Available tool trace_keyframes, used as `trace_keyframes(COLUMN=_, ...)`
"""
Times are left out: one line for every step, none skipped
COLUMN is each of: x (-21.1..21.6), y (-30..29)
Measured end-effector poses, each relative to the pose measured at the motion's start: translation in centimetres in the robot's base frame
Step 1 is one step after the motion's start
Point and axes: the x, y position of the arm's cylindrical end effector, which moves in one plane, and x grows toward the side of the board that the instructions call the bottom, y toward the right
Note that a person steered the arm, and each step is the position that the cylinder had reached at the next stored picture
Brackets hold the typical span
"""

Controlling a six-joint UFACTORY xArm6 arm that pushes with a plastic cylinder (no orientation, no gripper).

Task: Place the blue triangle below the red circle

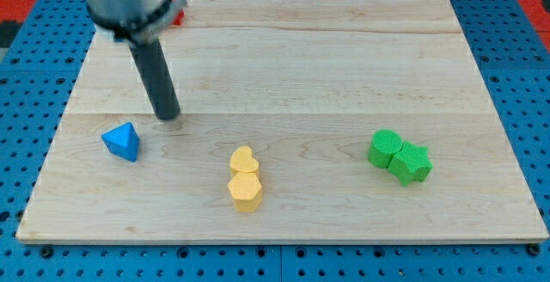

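A blue triangle block (121, 141) lies on the wooden board near the view's left edge, below the middle. A red block (178, 13) shows only as a sliver at the view's top left, mostly hidden behind the arm; its shape cannot be made out. My tip (167, 114) rests on the board just above and to the right of the blue triangle, with a small gap between them.
A yellow heart block (244, 159) touches a yellow hexagon block (245, 190) at bottom centre. A green round block (385, 147) touches a green star block (412, 164) at the right. The wooden board (344, 58) lies on a blue pegboard.
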Motion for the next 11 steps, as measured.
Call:
trace_keyframes(x=6.7, y=-3.6)
trace_keyframes(x=4.1, y=-8.1)
trace_keyframes(x=3.0, y=-2.2)
trace_keyframes(x=-1.3, y=0.0)
trace_keyframes(x=-4.2, y=-3.3)
trace_keyframes(x=1.3, y=-1.7)
trace_keyframes(x=2.9, y=-6.4)
trace_keyframes(x=-2.3, y=-7.4)
trace_keyframes(x=-6.7, y=-8.1)
trace_keyframes(x=-6.6, y=-7.0)
trace_keyframes(x=-9.0, y=-6.1)
